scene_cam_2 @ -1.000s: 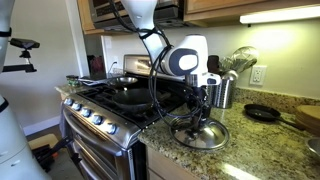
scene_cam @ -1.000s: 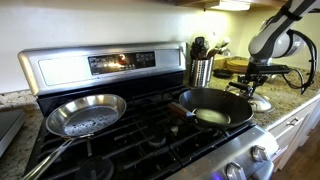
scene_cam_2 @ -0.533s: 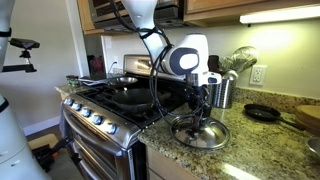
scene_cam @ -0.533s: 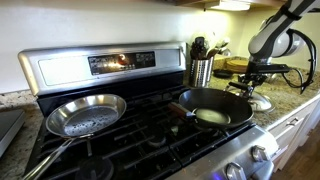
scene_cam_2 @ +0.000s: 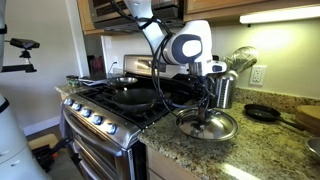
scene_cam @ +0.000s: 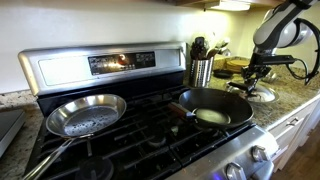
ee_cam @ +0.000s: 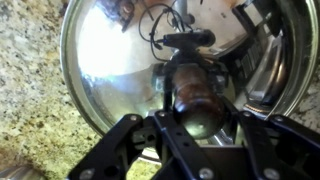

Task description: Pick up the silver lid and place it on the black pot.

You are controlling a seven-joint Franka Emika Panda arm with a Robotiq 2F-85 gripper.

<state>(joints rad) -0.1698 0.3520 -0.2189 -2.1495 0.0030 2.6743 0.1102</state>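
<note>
silver frying pan (scene_cam: 85, 115): on the stove (scene_cam: 150, 140), well apart from your gripper (scene_cam: 258, 80), the farthest thing from it.
black pot (scene_cam: 210, 108): on the stove, near your gripper and beside it; wide, shallow, black, with a pale patch on its base, uncovered.
silver lid (scene_cam_2: 208, 126): directly under your gripper, over the granite counter (scene_cam_2: 180, 155); round, shallow-domed, mirror-bright, with a dark knob (ee_cam: 195, 92) at its centre; you cannot tell whether it touches the counter.
gripper: pointing down, fingers drawn in narrow, clamped on the lid's knob.
</note>
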